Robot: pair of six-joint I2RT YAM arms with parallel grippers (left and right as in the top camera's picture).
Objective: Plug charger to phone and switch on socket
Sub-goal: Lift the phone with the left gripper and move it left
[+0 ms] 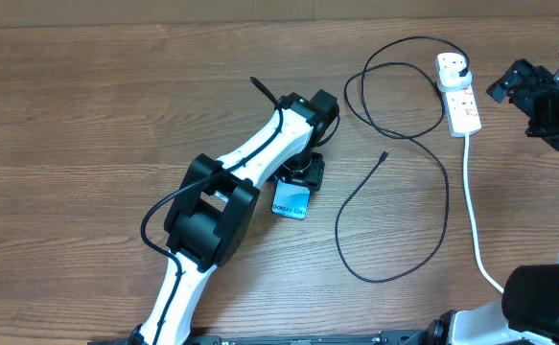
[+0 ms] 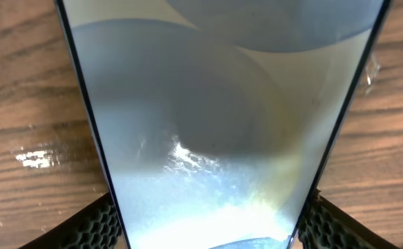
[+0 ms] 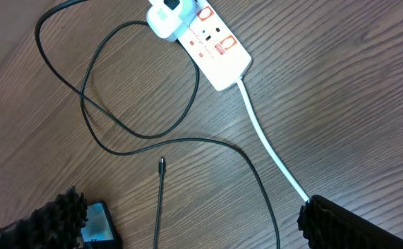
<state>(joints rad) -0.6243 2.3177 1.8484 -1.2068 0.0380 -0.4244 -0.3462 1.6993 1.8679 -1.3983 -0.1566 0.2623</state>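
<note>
The phone (image 1: 291, 202), with a light blue screen, is held tilted up from the wooden table; it fills the left wrist view (image 2: 215, 104). My left gripper (image 1: 301, 177) is over it, its two pads (image 2: 211, 223) pressed against the phone's long edges. The charger, a thin black cable (image 1: 442, 206), loops across the table. Its connector tip (image 1: 384, 154) lies free to the right of the phone and shows in the right wrist view (image 3: 161, 166). Its other end sits in the white socket (image 1: 462, 103) (image 3: 215, 45). My right gripper (image 1: 524, 96) (image 3: 194, 221) hovers open and empty, right of the socket.
The socket's thick white cord (image 1: 473, 211) runs toward the table's front right and passes under my right finger in the right wrist view (image 3: 270, 145). The right arm's base (image 1: 547, 307) stands at the front right. The left arm (image 1: 212, 211) lies diagonally across the table's middle.
</note>
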